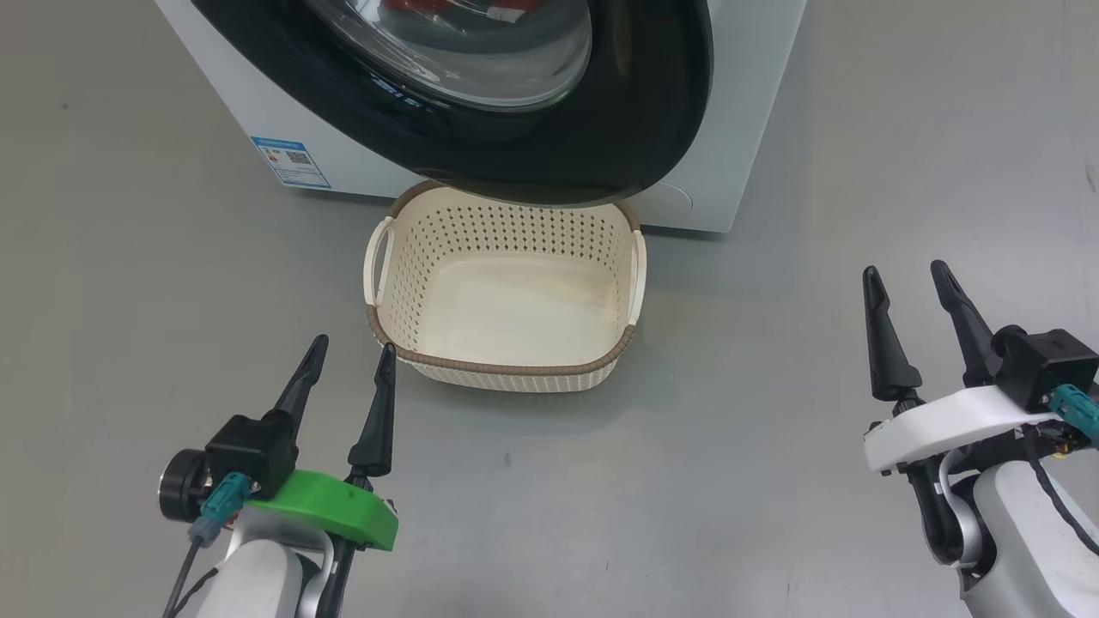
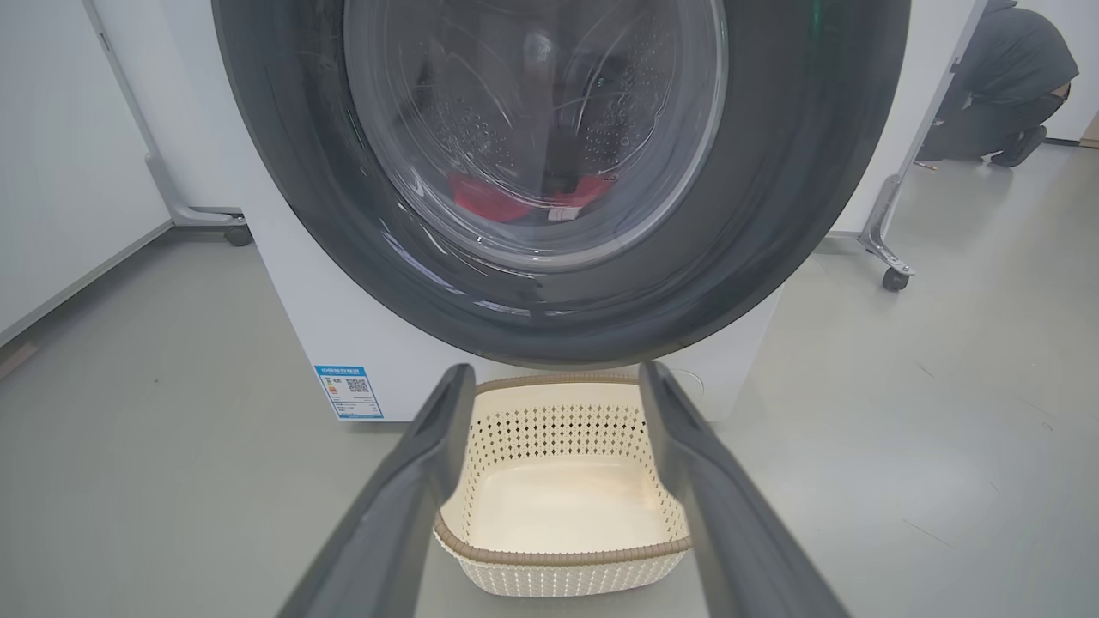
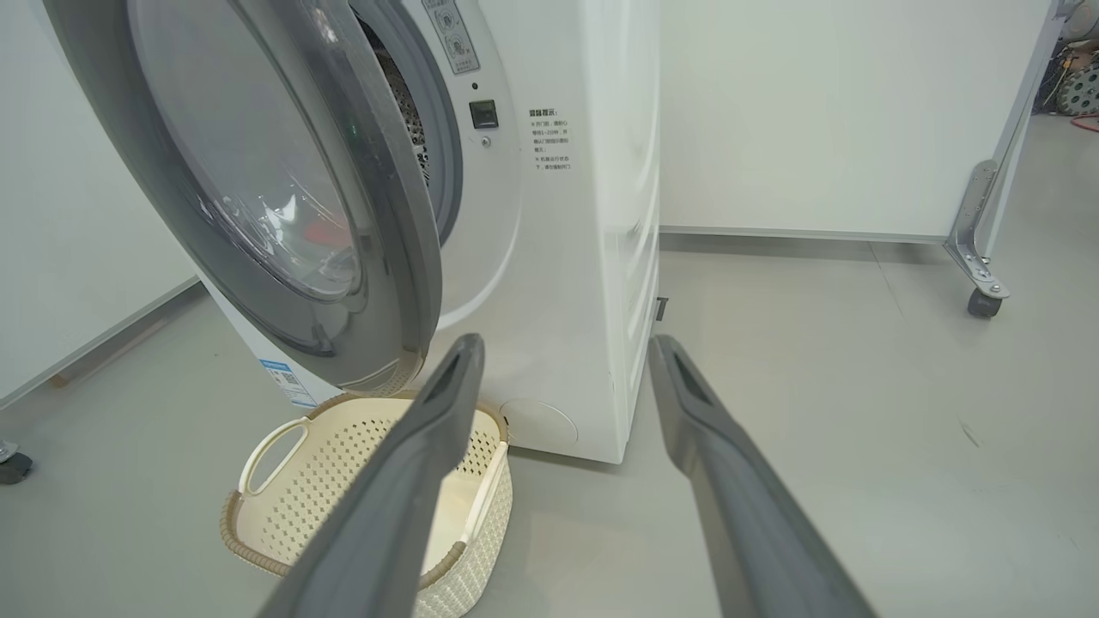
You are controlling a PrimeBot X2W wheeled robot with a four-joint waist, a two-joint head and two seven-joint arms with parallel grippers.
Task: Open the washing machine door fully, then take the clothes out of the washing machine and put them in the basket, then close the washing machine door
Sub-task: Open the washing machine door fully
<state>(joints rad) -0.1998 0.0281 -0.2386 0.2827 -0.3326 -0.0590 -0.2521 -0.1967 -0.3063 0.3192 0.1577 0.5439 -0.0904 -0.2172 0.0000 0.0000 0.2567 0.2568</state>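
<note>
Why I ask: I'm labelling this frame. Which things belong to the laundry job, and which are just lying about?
Job in hand:
- washing machine door, ajar
- red clothes, inside
- washing machine
- basket, empty
- left gripper, open
- right gripper, open

Lying about:
- white wheeled partition
- crouching person
- blue label on the machine's front

You get the door (image 1: 549,163) cut off by the top edge in the head view, and its black rim covers the far rim of the basket (image 1: 506,369). The clothes (image 2: 485,199) reach you as red patches through the curved glass, blurred by reflections; you cannot tell how many pieces lie there. The print on the blue label (image 1: 290,161) is too small to read. In the left wrist view a crouching person (image 2: 1004,77) is cropped at the upper right corner.
</note>
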